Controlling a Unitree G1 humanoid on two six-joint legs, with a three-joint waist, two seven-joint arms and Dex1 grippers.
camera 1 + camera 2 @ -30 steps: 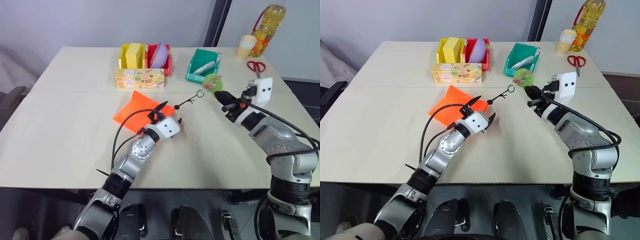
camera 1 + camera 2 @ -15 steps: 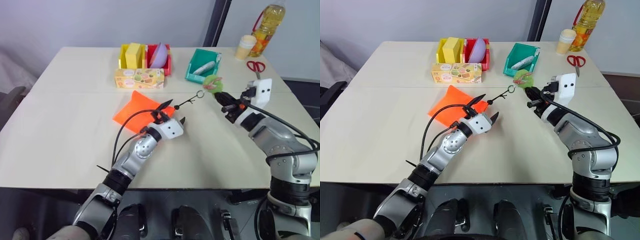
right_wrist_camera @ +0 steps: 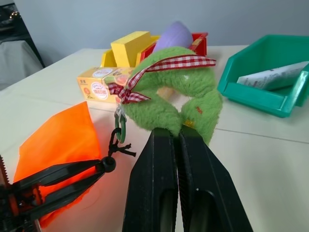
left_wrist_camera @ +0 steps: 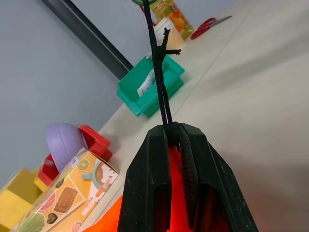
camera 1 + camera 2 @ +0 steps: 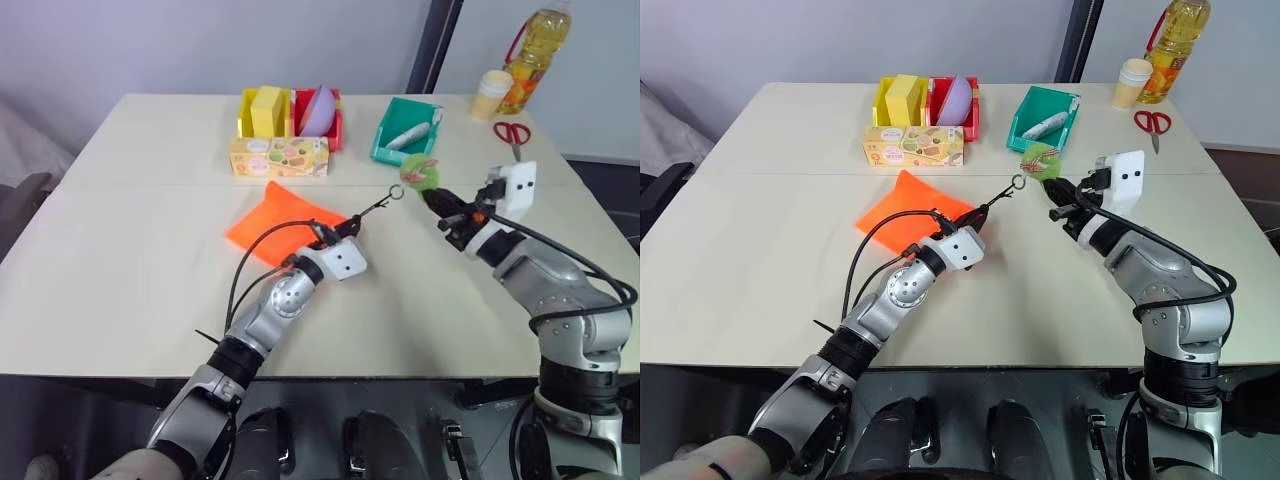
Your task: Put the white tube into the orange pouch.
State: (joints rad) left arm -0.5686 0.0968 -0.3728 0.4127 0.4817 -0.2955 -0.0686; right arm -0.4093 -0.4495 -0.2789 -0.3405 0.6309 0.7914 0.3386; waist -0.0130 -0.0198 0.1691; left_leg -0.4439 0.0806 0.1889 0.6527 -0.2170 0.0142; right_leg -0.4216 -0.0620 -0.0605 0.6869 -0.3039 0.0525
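Lying flat mid-table is orange pouch [image 5: 908, 208]; green tag's black cord is pinched by closed left gripper [image 5: 975, 216]; green tag [image 3: 171, 99] is clamped by closed right gripper [image 5: 1053, 190]; white tube [image 5: 1045, 125] sits in green bin [image 5: 1023, 128].

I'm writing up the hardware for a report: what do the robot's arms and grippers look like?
Both arms are silver-grey metal with rounded joints, darker black segments toward the shoulders and loose black cables. Each wrist carries a white boxy housing. The left gripper and right gripper each have two slim, tapering black fingers.
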